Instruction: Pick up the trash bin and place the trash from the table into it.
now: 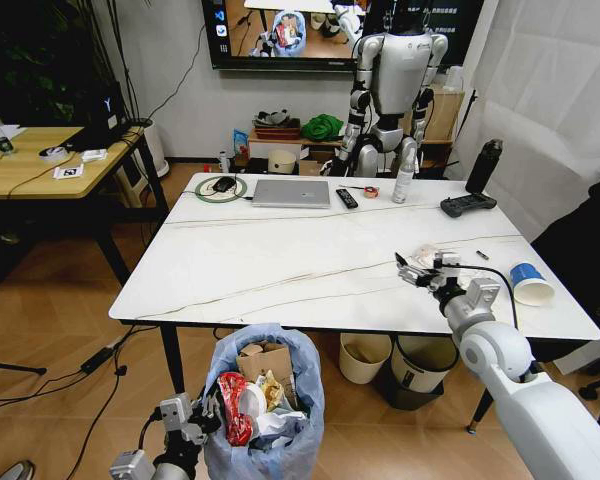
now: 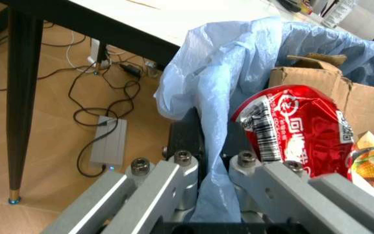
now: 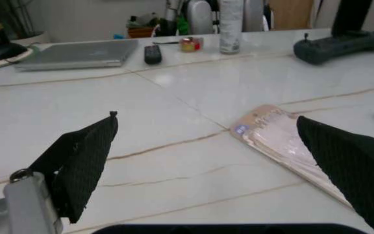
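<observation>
Left pincer point(image 1: 208, 410), frame bottom: clenched on trash bin point(image 1: 265, 420) bag rim. Right pincer point(image 1: 417, 268), right-centre: released, over worktop point(image 1: 280, 260) beside clear plastic pack point(image 3: 274, 139).

The right arm is glossy white with a rounded joint, ending in a grey metal right hand point(image 1: 417, 268) with black textured wedge-shaped fingers point(image 3: 83, 161). The left hand point(image 1: 202, 412) is grey metal too, its linkage bars fastened with hex-head screws.

Wood floor point(image 1: 50, 300); wooden desk point(image 1: 40, 160) — wall screen point(image 1: 280, 35); white curtain point(image 1: 550, 90).
</observation>
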You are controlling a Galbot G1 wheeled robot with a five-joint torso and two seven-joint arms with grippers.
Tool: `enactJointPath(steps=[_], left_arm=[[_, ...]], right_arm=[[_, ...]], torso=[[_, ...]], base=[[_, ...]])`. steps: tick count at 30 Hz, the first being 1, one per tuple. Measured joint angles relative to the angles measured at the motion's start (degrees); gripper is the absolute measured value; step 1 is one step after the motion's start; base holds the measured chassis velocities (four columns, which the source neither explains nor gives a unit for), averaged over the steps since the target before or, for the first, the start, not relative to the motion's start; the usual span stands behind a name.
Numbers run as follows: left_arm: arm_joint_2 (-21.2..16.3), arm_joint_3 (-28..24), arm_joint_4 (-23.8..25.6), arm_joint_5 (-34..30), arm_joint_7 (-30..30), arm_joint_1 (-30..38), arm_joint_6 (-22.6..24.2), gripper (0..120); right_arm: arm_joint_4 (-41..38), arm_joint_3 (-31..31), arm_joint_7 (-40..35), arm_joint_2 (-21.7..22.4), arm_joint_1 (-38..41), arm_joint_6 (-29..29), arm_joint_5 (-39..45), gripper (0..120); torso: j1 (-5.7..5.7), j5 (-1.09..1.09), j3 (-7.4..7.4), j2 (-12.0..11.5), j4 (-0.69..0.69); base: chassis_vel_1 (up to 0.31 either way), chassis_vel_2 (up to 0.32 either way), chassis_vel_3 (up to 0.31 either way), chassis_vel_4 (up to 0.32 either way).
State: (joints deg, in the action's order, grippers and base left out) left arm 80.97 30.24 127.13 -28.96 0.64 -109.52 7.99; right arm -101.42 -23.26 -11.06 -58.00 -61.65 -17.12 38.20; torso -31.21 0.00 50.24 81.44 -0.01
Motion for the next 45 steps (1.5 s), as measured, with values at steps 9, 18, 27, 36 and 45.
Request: enactJointPath(steps=[9, 18, 27, 36, 45], left_arm=[[0.2, 0.0, 0.0, 0.0, 0.0, -0.2, 0.0, 1], [0.3, 0.1, 0.0, 0.1, -0.1, -0.3, 0.0, 1], [0.1, 0.4, 0.5, -0.1, -0.1, -0.3, -0.1, 1], [0.2, 0.4, 0.6, -0.1, -0.1, -0.3, -0.1, 1], [0.5, 0.5, 0.6, 0.1, -0.1, -0.6, -0.1, 1]], right_arm=[[2.0, -3.3, -1.0, -3.7, 0.0, -0.2, 0.7, 100], [3.8, -4.1, -1.5, -5.7, 0.2, -0.1, 0.0, 100], [7.5, -6.5, -3.0, -8.4, 1.3, -0.2, -0.6, 100], [11.7, -8.1, -4.3, -10.0, 3.2, -0.9, 1.9, 100], [15.9, -8.0, -4.3, -10.7, 5.7, -0.7, 3.3, 100]], torso=[[0.00, 0.00, 0.00, 0.0, 0.01], [0.00, 0.00, 0.00, 0.0, 0.01], [0.00, 0.00, 0.00, 0.0, 0.01], [0.00, -0.01, 0.00, 0.0, 0.00], [0.00, 0.00, -0.01, 0.0, 0.00]], base=[[0.000, 0.000, 0.000, 0.000], [0.000, 0.000, 0.000, 0.000], [0.000, 0.000, 0.000, 0.000], [0.000, 0.000, 0.000, 0.000], [0.000, 0.000, 0.000, 0.000]])
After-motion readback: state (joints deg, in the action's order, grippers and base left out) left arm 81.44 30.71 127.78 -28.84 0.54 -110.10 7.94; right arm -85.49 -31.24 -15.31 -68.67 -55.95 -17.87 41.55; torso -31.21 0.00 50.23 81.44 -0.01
